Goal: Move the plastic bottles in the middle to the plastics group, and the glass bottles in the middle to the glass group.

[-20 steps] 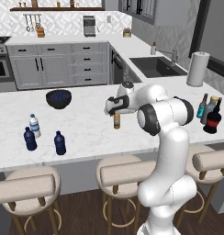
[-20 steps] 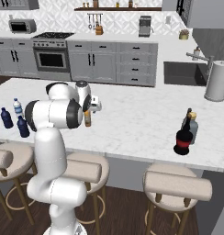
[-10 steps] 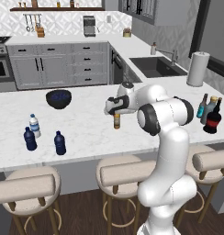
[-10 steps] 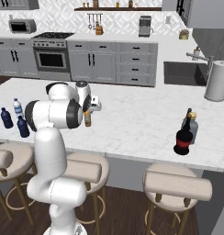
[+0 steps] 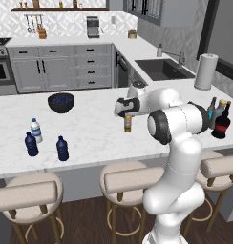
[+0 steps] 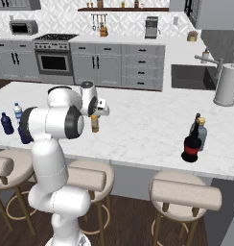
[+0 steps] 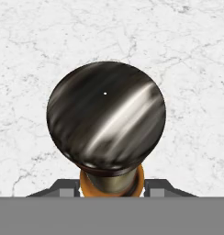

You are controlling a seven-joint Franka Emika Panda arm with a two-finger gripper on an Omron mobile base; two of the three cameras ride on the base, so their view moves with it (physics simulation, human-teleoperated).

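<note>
White marble with faint grey veining covers the long island counter [image 5: 90, 128], which runs across the kitchen with three round padded stools [image 5: 130, 178] tucked along its near edge. Behind it stand grey cabinets [image 5: 66, 71], a steel oven [image 6: 52, 60], a patterned tile backsplash, and a dark sink [image 5: 159, 69] set into the side counter, with a paper towel roll [image 5: 205, 71] standing near the sink (a coffee machine sits far back on the rear counter). Near the middle of the island, the gripper [image 5: 127, 114] is closed on the neck of the slim amber-brown bottle [image 5: 127, 125], which is held upright just above the marble; from the hand view the bottle's dark glossy cap [image 7: 106, 117] looms large between the two fingertips [image 7: 165, 187]. At the left end of the island, two small navy-blue bottles [image 5: 62, 148] stand close to the clear water bottle [image 5: 36, 130], with a dark bowl [image 5: 60, 102] farther back. At the right end, the squat dark bottle with the red label [image 6: 191, 146] stands just beside the grey-blue bottle [image 6: 201, 135] with the tan cap and the slim teal bottle [image 5: 211, 109].
</note>
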